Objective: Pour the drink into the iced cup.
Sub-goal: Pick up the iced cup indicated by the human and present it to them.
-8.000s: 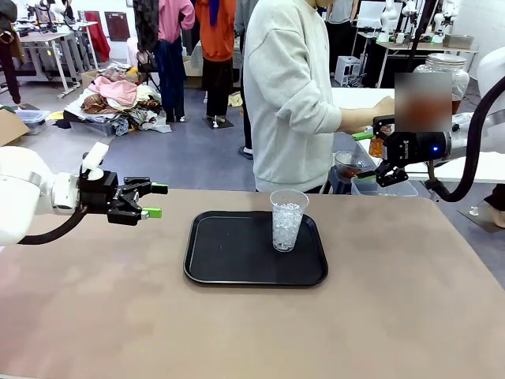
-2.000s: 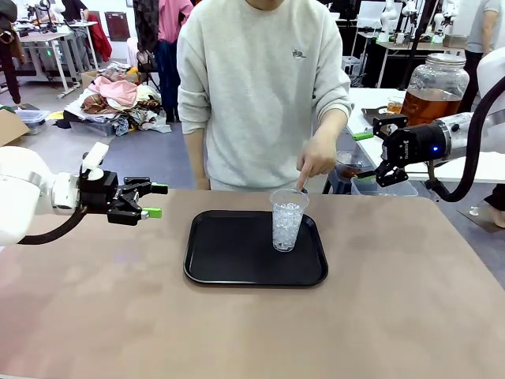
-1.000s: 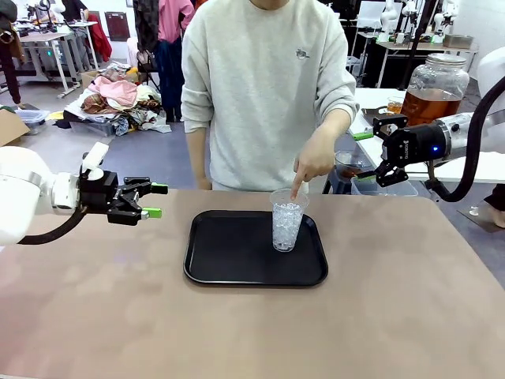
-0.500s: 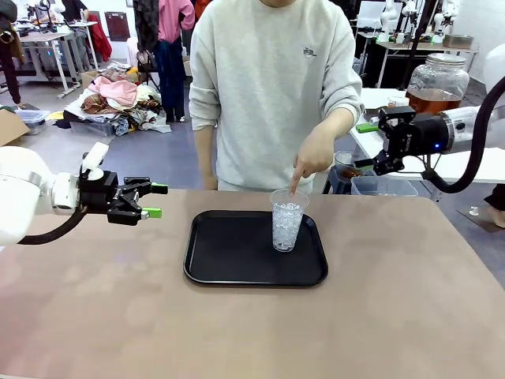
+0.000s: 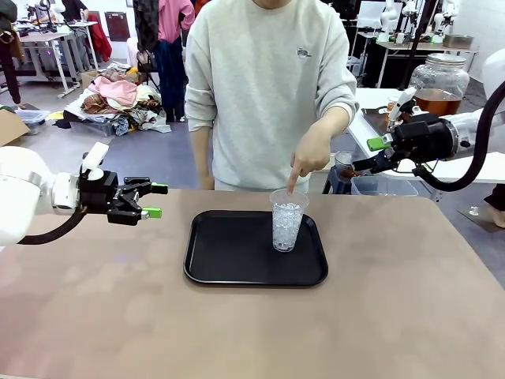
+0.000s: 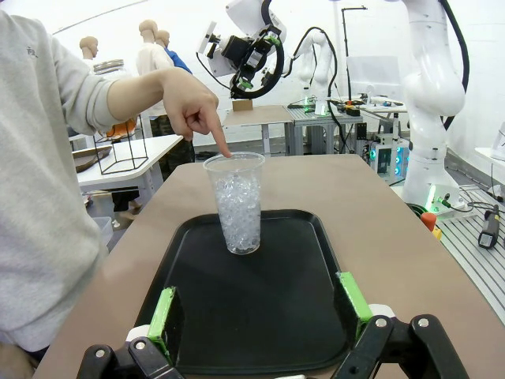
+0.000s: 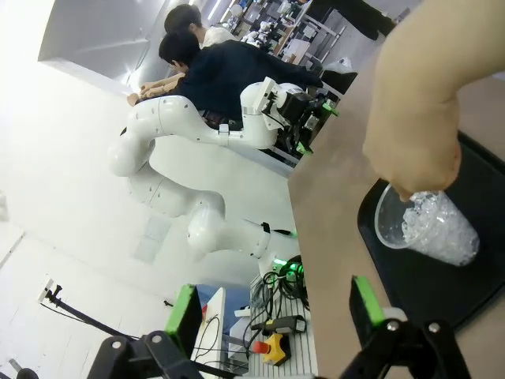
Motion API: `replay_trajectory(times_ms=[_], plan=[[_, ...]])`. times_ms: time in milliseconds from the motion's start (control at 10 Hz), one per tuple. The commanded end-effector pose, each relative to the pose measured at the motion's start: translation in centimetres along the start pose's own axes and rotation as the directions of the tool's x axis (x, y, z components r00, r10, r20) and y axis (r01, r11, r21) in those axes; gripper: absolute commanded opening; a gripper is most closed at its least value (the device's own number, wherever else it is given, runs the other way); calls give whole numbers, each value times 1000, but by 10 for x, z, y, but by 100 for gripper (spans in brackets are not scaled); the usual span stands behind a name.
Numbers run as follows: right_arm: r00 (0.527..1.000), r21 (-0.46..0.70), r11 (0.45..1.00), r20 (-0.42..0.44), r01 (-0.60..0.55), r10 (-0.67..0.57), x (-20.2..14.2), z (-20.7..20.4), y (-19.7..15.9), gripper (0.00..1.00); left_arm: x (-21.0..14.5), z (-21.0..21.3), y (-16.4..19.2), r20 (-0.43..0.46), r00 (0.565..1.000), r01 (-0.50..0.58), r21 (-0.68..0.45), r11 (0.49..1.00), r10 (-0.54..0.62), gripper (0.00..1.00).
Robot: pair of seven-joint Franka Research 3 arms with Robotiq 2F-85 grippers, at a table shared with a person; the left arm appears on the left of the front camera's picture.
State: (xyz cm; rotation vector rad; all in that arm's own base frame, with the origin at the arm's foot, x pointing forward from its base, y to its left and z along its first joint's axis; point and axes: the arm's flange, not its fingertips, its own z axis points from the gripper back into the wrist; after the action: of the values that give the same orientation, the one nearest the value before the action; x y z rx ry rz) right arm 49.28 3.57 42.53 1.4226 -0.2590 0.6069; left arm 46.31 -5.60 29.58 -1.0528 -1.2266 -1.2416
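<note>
Just above iced cup (image 5: 287,219), hand (image 5: 310,158) points down.

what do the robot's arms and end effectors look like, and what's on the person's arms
The left arm and right arm are glossy white with rounded links, each with a looping black cable. The left end effector and right end effector are black, two-fingered, with green pads. The person wears a light grey long-sleeved sweatshirt.

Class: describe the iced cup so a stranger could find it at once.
On the brown table lies a black tray. Just right of its centre stands a clear plastic cup, the one thing on the tray, packed with ice, a person's finger pointing at it.
</note>
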Motion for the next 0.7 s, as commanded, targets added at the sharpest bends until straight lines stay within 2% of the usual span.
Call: replay_trajectory(times_ms=[0,500,600], plan=[[1000,3,1000,4,3,-3,2,0,4,100,2,-2,1,-2,1000,-6,10,1000,6,100],[1000,2,1000,1,2,-2,0,0,0,100,2,-2,1,-2,1000,-6,10,1000,6,100],[988,36,988,36,-151,150,-2,-4,-1,100,2,-2,1,-2,1000,-6,10,1000,6,100]])
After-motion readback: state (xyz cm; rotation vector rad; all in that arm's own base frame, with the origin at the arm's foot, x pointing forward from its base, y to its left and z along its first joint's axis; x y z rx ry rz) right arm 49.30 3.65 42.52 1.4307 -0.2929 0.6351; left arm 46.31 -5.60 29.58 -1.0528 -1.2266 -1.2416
